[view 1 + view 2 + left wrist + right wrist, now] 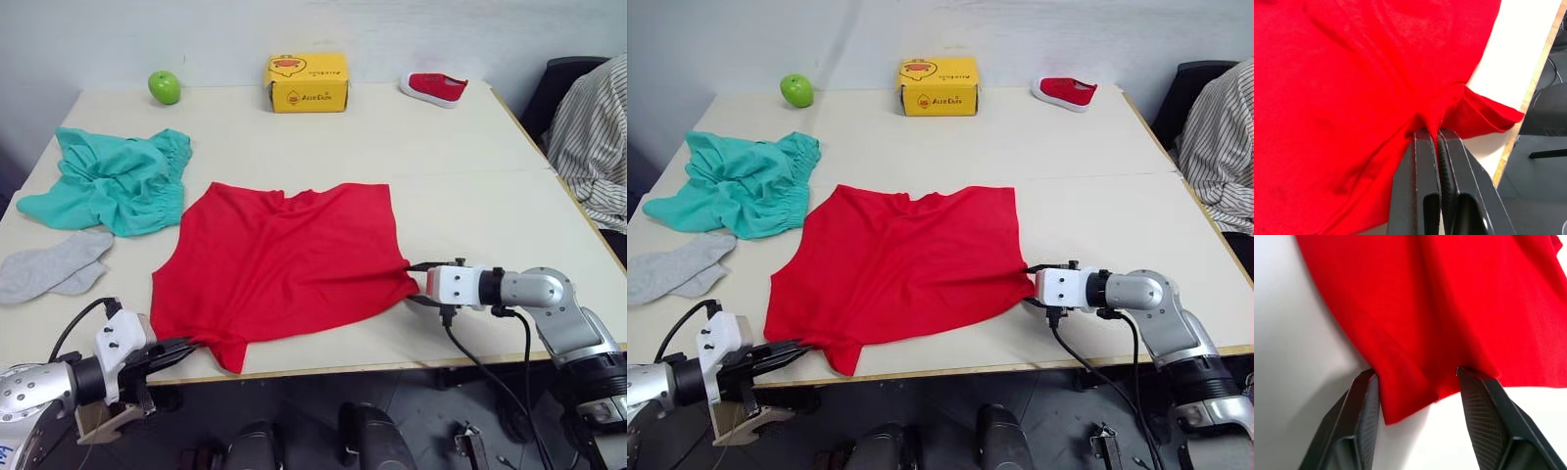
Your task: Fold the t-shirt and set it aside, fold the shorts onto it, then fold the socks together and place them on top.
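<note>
Soft red t-shirt (279, 259) lies mostly flat mid-tabletop (470, 166). Left hand (1439, 139) is pinched tight on its bunched near corner; right hand (1418, 377) half open and closing around the right hem corner.

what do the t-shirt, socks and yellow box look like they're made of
T-shirt: thin soft knit, likely cotton; matte, creasing into fine folds where the left gripper pinches it.
Socks: light grey soft knit, matte and limp.
Yellow box: probably printed cardboard, with crisp edges and a smooth surface.
</note>
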`<action>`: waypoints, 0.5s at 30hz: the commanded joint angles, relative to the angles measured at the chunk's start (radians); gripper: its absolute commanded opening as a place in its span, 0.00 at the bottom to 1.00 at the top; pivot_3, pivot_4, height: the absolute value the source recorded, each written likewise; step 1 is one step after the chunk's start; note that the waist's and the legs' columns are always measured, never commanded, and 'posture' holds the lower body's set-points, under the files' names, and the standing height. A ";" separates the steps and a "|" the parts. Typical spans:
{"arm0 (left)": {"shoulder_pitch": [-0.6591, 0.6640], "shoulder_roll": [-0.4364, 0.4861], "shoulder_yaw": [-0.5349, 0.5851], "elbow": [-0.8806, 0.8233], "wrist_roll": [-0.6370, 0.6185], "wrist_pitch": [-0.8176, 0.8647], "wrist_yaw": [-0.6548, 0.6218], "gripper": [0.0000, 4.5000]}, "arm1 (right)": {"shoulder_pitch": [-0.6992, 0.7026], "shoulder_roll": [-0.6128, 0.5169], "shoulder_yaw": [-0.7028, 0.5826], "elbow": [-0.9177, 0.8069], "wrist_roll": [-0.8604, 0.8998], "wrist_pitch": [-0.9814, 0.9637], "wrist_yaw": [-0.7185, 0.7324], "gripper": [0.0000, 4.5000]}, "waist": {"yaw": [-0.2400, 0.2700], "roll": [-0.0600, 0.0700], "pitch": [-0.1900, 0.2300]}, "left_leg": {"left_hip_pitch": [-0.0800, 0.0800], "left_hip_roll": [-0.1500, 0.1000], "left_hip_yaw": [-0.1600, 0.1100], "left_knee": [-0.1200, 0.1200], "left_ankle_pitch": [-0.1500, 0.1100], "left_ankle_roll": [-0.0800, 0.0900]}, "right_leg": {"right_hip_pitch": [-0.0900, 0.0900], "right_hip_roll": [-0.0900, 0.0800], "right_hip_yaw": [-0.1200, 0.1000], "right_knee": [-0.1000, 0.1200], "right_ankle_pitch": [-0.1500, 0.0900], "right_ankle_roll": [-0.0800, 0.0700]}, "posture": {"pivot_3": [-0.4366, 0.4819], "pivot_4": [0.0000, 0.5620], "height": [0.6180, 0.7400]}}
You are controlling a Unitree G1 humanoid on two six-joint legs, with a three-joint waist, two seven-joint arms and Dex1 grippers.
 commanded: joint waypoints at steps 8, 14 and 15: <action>-0.008 0.002 0.015 -0.005 0.009 -0.021 0.008 0.00 | 0.045 -0.045 0.006 -0.025 0.076 0.039 0.104 0.01 | -0.003 0.001 0.000 | 0.001 0.002 0.000 0.000 0.000 -0.002 | 0.000 0.007 0.001 0.000 -0.001 -0.002 | 0.48 0.27 1.00; 0.081 0.056 0.087 -0.029 -0.069 0.040 -0.111 0.00 | 0.187 -0.239 -0.089 -0.205 0.336 0.260 0.346 0.01 | 0.025 0.003 0.002 | -0.001 0.003 0.000 0.000 -0.003 -0.003 | -0.001 0.007 0.000 -0.002 -0.002 -0.004 | 0.48 0.27 1.00; 0.107 0.071 0.094 -0.032 -0.073 0.051 -0.139 0.00 | 0.212 -0.274 -0.102 -0.228 0.361 0.304 0.375 0.01 | 0.024 0.004 0.002 | -0.002 0.003 0.000 0.000 -0.003 -0.002 | -0.001 0.008 0.000 -0.002 -0.002 -0.004 | 0.48 0.27 1.00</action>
